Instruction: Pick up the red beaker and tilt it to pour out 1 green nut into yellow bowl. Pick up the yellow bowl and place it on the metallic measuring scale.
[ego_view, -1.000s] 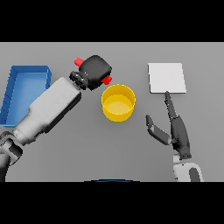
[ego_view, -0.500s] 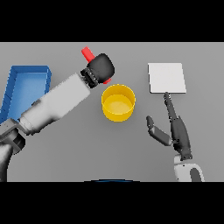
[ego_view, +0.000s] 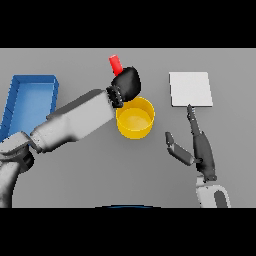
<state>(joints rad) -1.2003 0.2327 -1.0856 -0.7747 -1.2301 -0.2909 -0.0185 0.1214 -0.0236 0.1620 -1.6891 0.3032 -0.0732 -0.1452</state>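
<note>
Change since 0.5 s ago is small but plain: my left hand (ego_view: 126, 85) has slid further right and a little toward me, so it now hangs over the far left rim of the yellow bowl (ego_view: 135, 118), where before it sat just left of the bowl. The red beaker (ego_view: 115, 65) has travelled with it. My fingers are curled round the beaker, and only its upper end shows, sticking out past the hand on the far side and leaning to the left. I cannot tell whether any nut is inside it or in the bowl.

My right hand (ego_view: 197, 147) has kept its place near the right edge, its fingers straight and spread from the thumb, holding nothing. Its longest fingertip reaches almost to the near edge of the metallic measuring scale (ego_view: 190, 89).

Shapes and surfaces: the beaker is a small smooth red cylinder. The bowl is round, plain glossy yellow, with a thin wall and a flat bare floor; it stands on the grey table (ego_view: 100, 175), well apart from the scale. The scale is a flat pale square slab with a matte face. At the far left lies a blue tray (ego_view: 31, 82), rectangular, with low upright walls. My forearm is white and grey, smooth and boxy, and the hands are dark.
</note>
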